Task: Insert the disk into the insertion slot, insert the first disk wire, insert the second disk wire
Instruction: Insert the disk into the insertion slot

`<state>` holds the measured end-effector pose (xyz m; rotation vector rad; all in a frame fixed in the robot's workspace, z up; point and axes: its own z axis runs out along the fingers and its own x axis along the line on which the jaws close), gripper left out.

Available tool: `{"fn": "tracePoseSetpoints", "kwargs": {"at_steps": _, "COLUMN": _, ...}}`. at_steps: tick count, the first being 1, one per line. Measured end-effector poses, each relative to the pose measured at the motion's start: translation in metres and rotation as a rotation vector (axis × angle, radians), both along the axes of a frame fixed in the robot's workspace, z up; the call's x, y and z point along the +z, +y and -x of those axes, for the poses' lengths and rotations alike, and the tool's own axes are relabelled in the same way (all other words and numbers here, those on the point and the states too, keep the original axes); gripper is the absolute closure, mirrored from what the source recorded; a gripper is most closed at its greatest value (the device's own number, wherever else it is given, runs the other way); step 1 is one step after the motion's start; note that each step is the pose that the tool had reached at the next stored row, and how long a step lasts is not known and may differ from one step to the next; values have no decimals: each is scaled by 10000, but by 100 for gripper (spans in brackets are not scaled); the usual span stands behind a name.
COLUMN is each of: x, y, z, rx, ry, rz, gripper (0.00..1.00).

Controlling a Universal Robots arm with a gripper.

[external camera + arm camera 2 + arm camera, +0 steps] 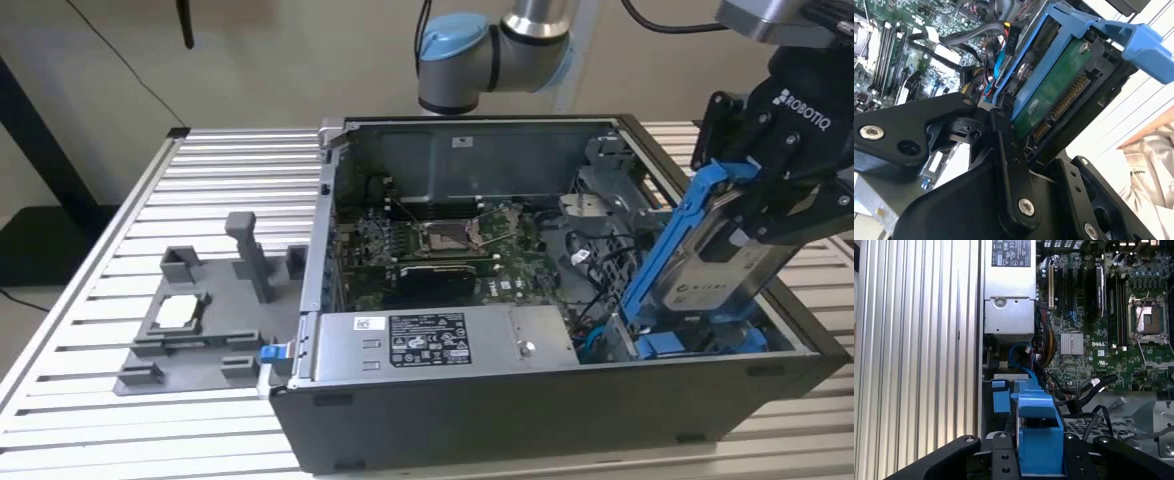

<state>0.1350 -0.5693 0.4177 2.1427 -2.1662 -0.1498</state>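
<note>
My gripper (763, 215) is shut on the disk (714, 262), a silver drive in a bright blue carrier frame. It hangs tilted over the exterior view's right end of the open computer case, with its lower end down at the insertion slot (667, 346), a dark cage with blue tabs. In the second wrist view the disk's green circuit board (1054, 95) and connector edge show beside a black finger (1004, 145). The first wrist view has the blue carrier (1036, 430) between the fingers, above a blue slot tab (1000, 401). Loose black cables (1094, 387) lie beside the slot.
The dark grey case (534, 400) stands on a slatted metal table (227, 160). A grey labelled power-supply box (427, 340) sits along the case's front, next to the slot. A grey plastic fixture tray (200, 330) lies at the exterior view's left. The motherboard (441, 240) covers part of the case floor.
</note>
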Motion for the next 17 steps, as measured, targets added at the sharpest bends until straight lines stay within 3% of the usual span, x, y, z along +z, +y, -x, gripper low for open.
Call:
{"fn": "tracePoseSetpoints", "kwargs": {"at_steps": 5, "x": -34, "y": 0, "z": -15, "rx": 3, "ry": 0, "rz": -123, "gripper": 67}}
{"fn": "tracePoseSetpoints", "kwargs": {"at_steps": 12, "x": -74, "y": -11, "z": -21, "rx": 5, "ry": -9, "rz": -124, "gripper": 67}}
{"fn": "tracePoseSetpoints", "kwargs": {"at_steps": 17, "x": -135, "y": -25, "z": -21, "rx": 4, "ry": -61, "rz": -134, "gripper": 67}}
